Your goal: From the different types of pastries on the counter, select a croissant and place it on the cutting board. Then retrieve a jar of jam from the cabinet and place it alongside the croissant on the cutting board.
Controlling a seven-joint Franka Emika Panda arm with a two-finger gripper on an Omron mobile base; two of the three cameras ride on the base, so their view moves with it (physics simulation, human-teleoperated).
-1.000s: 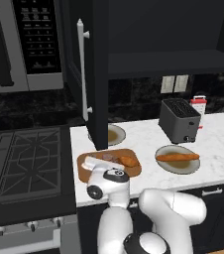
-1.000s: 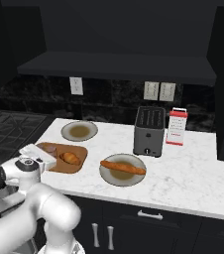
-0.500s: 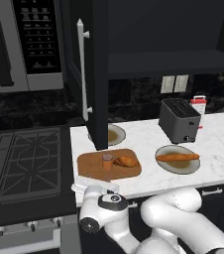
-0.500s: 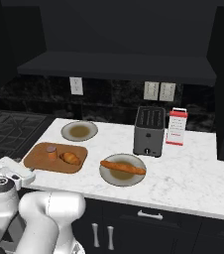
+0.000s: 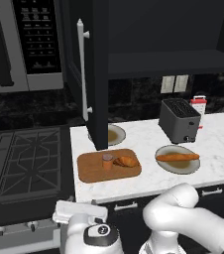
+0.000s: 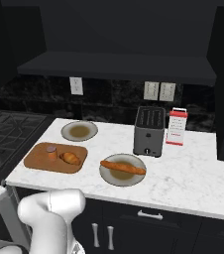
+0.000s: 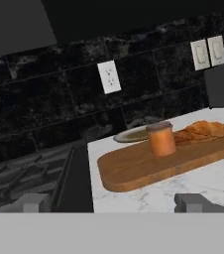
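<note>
White marbled table (image 5: 148, 183) carries the cutting board (image 5: 91, 171), with the jam jar (image 5: 107, 161) upright on it, just left of the croissant (image 5: 126, 161); the cabinet (image 5: 91, 74) rises behind. From the right, the long pastry (image 6: 122, 167) lies on a grey plate (image 6: 109, 179). From my hand, my tool (image 7: 116, 202) hangs spread and empty, well short of the board.

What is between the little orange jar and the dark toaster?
Right beside the small orange-brown jar lies the golden crescent croissant, both on the brown wooden board. Then bare white counter up to the dark toaster, in the left base view.
</note>
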